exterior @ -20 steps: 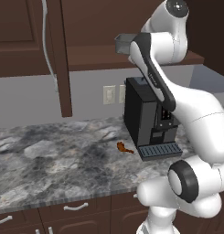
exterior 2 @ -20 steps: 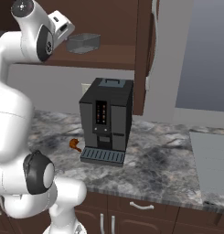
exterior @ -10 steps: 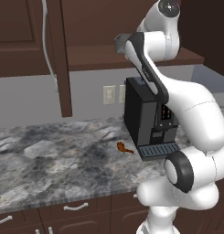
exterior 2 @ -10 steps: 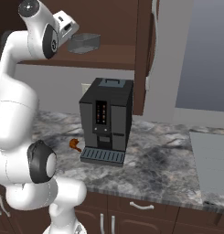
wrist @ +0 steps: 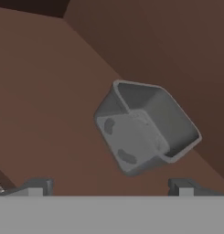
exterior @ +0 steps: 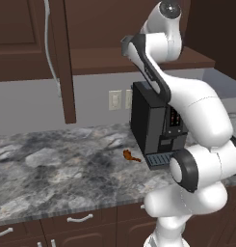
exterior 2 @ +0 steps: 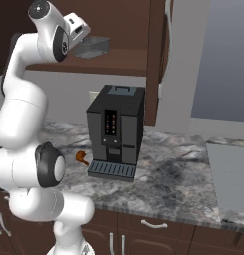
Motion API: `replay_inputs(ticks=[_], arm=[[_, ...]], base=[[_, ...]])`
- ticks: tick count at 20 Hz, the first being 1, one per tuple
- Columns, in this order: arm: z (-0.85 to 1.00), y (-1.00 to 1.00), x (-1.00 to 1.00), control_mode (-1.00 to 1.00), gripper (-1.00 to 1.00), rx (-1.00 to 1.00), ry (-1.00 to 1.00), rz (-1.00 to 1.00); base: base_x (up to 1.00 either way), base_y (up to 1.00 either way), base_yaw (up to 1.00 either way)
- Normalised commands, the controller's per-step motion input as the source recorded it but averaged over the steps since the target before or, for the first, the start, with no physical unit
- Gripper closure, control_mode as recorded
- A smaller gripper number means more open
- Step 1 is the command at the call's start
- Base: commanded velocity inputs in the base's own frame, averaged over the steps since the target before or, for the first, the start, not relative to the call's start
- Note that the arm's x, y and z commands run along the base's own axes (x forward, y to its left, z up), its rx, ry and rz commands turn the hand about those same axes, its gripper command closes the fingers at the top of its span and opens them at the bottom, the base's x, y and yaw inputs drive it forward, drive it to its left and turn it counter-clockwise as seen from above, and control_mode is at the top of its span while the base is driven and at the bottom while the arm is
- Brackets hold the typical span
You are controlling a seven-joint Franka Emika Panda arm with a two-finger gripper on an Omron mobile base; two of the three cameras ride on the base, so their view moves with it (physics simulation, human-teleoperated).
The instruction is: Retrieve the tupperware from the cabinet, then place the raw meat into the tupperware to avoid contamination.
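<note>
The tupperware [exterior 2: 92, 46], a small grey translucent container, stands on the shelf of the open cabinet [exterior 2: 113, 63]. In the hand view the tupperware [wrist: 145, 125] lies just ahead, tilted, its open mouth showing. My gripper [wrist: 111, 187] is open, with the fingertips [wrist: 38, 186] wide apart and nothing between them. The gripper [exterior 2: 84, 37] is raised to the shelf, close to the container's left side and apart from it. The raw meat [exterior: 130, 155] lies on the counter beside the coffee machine's tray, and shows as raw meat [exterior 2: 81, 158] in the right base view.
A tall black coffee machine [exterior 2: 116, 129] stands on the marble counter [exterior: 52, 169] under the shelf. The cabinet's open door [exterior: 54, 48] hangs to the left with its long handle. A flat grey panel [exterior 2: 230, 179] lies at the counter's right end. Drawers [exterior: 81, 219] run below.
The arm has reached a little further into the cabinet, bringing the hand nearer to the tupperware. The jaws stayed wide. The meat and the container have not moved.
</note>
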Motion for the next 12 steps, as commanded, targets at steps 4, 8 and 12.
replay_inputs(ticks=[4, 8, 12], arm=[[-0.01, -0.04, 0.37, -1.00, -1.00, 0.01, 0.03, -0.02], [0.00, -0.03, 0.37, -1.00, -1.00, 0.02, 0.03, -0.01], [0.00, -0.01, 0.35, -1.00, -1.00, 0.02, 0.04, -0.01]], base=[[0.00, 0.00, 0.00], [0.00, 0.00, 0.00], [0.00, 0.00, 0.00]])
